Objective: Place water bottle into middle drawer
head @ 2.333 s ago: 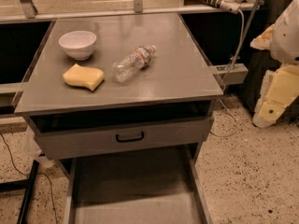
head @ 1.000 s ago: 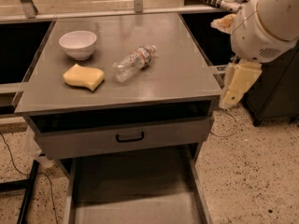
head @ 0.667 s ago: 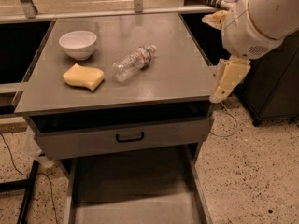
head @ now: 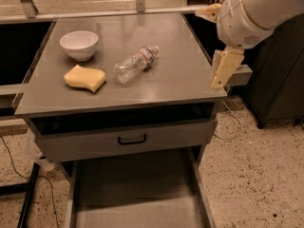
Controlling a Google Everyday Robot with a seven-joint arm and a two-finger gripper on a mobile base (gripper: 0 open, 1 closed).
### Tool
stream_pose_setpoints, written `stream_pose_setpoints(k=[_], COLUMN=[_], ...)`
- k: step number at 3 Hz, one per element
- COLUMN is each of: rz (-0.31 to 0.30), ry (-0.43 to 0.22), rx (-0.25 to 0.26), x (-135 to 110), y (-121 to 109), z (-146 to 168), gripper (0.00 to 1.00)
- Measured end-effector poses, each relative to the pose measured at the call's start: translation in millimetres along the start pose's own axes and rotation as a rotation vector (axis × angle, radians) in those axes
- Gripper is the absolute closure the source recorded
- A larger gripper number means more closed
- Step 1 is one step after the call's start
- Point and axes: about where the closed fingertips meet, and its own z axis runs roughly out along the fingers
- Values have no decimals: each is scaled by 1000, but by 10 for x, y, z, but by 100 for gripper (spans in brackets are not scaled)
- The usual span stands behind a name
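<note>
The water bottle (head: 135,64), clear with a white cap and a reddish label band, lies on its side on the grey cabinet top (head: 180,75), cap pointing to the back right. The middle drawer (head: 137,194) is pulled out low at the front and shows a flat grey floor with thin side walls and nothing in it. My gripper (head: 224,70) hangs from the white arm (head: 256,11) at the cabinet top's right edge, well to the right of the bottle and holding nothing.
A yellow sponge (head: 85,78) lies left of the bottle and a white bowl (head: 79,44) stands behind it. A shut drawer front with a black handle (head: 131,139) sits above the open drawer. A dark cabinet (head: 280,80) stands at the right; cables lie on the speckled floor.
My arm has come in from the far right and moved left, so the gripper now hangs over the cabinet top's right edge. The bottle, sponge and bowl have not moved.
</note>
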Motion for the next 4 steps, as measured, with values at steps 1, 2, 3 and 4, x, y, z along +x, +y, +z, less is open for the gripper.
stream_pose_setpoints(k=[1, 2, 3, 4], rz=[-97, -168, -233, -304], ry=[-114, -234, -350, -411], rx=[-42, -111, -168, -206], x=[9, 36, -65, -280], y=[-258, -443, -596, -712], z=[256, 537, 744, 879], gripper=[0, 0, 0, 0])
